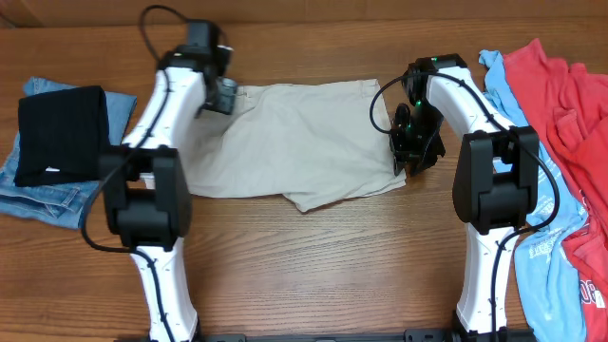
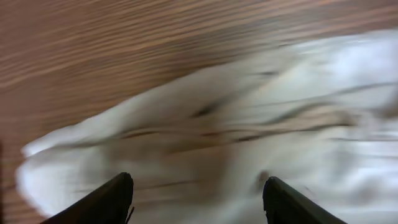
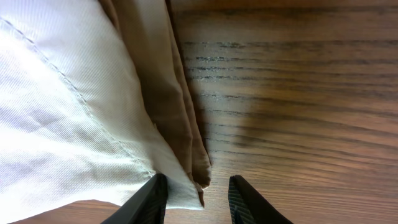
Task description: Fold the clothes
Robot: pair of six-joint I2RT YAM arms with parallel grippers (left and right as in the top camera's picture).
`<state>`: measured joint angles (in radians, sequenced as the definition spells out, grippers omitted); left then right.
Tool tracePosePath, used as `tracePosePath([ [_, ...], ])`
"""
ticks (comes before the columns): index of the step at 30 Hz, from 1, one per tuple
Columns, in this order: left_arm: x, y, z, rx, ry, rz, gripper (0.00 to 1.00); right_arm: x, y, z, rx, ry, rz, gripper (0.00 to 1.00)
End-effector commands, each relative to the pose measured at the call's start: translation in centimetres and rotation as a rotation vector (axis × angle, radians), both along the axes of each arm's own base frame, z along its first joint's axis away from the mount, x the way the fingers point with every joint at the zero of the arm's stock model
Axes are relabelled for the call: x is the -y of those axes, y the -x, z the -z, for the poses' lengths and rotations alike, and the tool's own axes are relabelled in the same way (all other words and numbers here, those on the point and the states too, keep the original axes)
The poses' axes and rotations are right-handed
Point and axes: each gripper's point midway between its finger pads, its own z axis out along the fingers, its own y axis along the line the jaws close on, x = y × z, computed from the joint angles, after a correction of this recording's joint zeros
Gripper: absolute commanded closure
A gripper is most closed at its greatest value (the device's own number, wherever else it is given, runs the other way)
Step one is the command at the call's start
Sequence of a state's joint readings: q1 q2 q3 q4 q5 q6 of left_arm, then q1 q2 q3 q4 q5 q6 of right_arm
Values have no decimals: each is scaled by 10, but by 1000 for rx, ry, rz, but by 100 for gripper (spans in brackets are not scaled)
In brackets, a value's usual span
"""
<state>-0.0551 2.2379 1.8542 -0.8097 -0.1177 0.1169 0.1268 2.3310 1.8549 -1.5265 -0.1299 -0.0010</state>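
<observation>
The beige shorts (image 1: 304,142) lie folded flat in the middle of the table. My left gripper (image 1: 223,93) hovers at their far left corner. In the blurred left wrist view its jaws (image 2: 199,180) stand wide apart over pale rumpled cloth (image 2: 249,124), holding nothing. My right gripper (image 1: 413,152) is at the shorts' right edge. Seen from the right wrist, its fingers (image 3: 198,183) are partly apart. A corner of the folded hem (image 3: 180,193) lies against the left finger, and bare wood shows before the right finger. A red top (image 1: 570,104) and a light-blue top (image 1: 551,237) lie heaped at the right.
At the left edge a folded black garment (image 1: 59,133) rests on folded blue jeans (image 1: 38,199). Both arm bases stand at the near side of the wooden table (image 1: 313,275).
</observation>
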Motion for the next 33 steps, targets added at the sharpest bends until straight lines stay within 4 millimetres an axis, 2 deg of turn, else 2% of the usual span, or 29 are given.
tracePosePath([
  [1, -27, -9, -29, 71, 53, -82, 29, 0, -3, -10, 33, 1, -7, 64],
  [4, -54, -8, -29, 74, 57, -130, 28, 0, -3, -10, 33, 1, -7, 64],
  [8, -65, -8, -29, 81, 101, -147, 28, 0, -3, -10, 33, 1, -7, 64],
  [12, -69, -10, -26, 84, 114, -153, 27, 0, -3, -10, 32, 1, -7, 64],
  [18, -68, -7, 4, 28, 126, -154, 31, 0, -3, -10, 32, 1, -7, 64],
  [21, -68, -8, 6, 27, 126, -153, 53, 0, -3, -10, 33, 1, -7, 64],
  [23, -71, -8, 5, 29, 125, -158, 79, 0, -3, -10, 33, 1, -7, 64],
  [24, -72, -7, 6, 26, 126, -161, 88, 0, -3, -10, 33, 1, -7, 64],
  [25, -72, -7, 6, 26, 126, -162, 90, 0, -3, -10, 32, 1, -7, 64],
  [27, -73, -6, 6, 23, 125, -164, 89, 0, -3, -10, 32, 1, -7, 64],
  [28, -74, -6, 6, 22, 125, -167, 79, 0, -3, -10, 32, 1, -7, 64],
  [29, -75, -6, 6, 22, 122, -169, 55, 0, -3, -10, 33, 1, -7, 64],
  [30, -77, -6, 6, 23, 114, -171, 40, 0, -3, -10, 32, 1, -7, 64],
  [33, -83, -5, 6, 22, 80, -186, 35, 0, -3, -10, 32, 1, -7, 64],
])
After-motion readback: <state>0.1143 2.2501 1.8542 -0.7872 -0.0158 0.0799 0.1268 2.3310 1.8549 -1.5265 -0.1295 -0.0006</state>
